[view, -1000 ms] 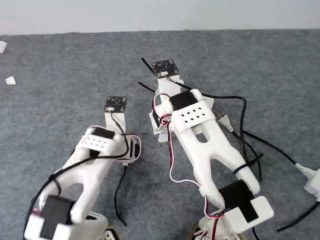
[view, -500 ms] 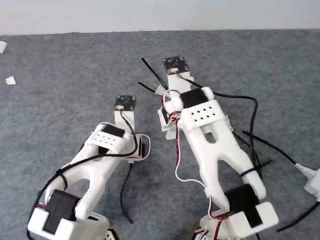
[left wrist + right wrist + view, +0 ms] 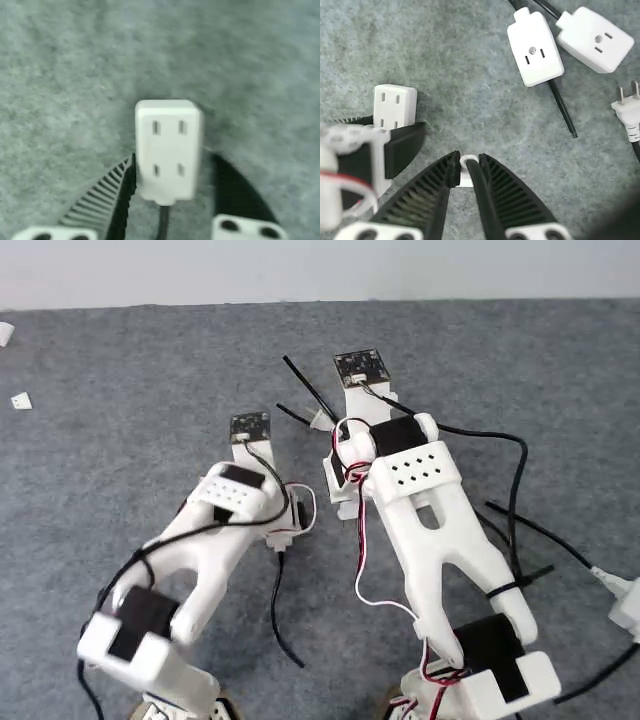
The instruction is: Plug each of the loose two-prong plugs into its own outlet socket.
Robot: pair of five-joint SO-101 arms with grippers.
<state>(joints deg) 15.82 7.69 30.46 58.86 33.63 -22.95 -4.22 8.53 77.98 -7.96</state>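
Observation:
My left gripper [image 3: 172, 160] is opening around a white outlet block [image 3: 167, 145] with two pairs of slots; the block's black cord hangs down between the fingers. The same block [image 3: 395, 106] stands beside my right gripper [image 3: 468, 157], on the grey carpet. That gripper is shut on a small white plug [image 3: 465, 180] with a black cord. Two more white outlet sockets [image 3: 535, 47] [image 3: 595, 36] lie on the carpet beyond it. A loose two-prong plug [image 3: 626, 111] lies off to the side.
From above, the left arm [image 3: 230, 510] and right arm [image 3: 410, 480] stand close together at mid-table. Black cords [image 3: 505, 490] trail around the right arm. Another white block [image 3: 625, 605] sits at the right edge. Small white scraps [image 3: 20, 400] lie at the far left.
The left arm has swung right and forward toward the right arm, carrying the outlet block and its trailing cord. The right arm has shifted slightly right and farther away.

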